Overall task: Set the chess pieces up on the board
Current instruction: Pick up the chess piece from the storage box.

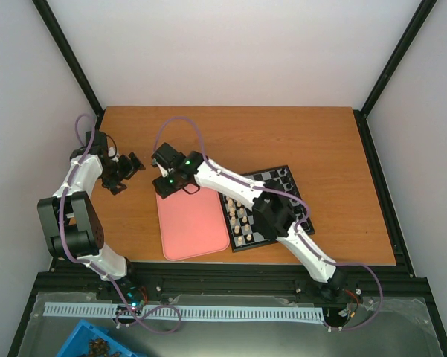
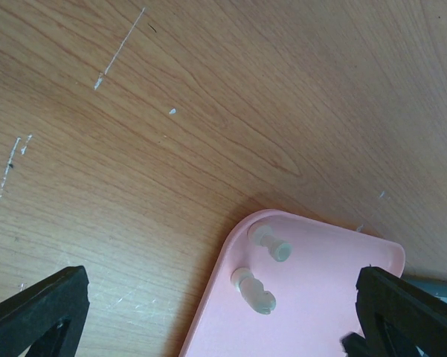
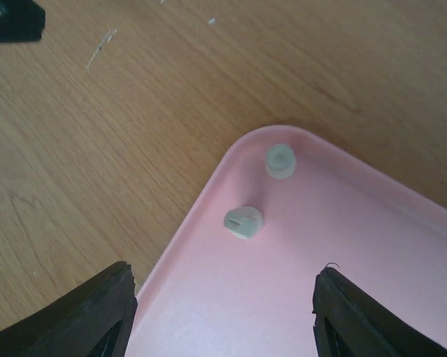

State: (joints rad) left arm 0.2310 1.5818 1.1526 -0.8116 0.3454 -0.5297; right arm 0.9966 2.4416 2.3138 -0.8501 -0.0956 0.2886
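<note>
Cream plastic chess pieces, two tiny ones, sit together in the 11 o'clock corner of the pink rounded tray; others stand on the black-and-white checked board at the tray's 3 o'clock. Our right gripper hovers over the pair, fingers spread and empty; the left gripper, at 9 o'clock, is spread wide too. We judge them light, rigid, slippery: pinch low across the body.
</note>
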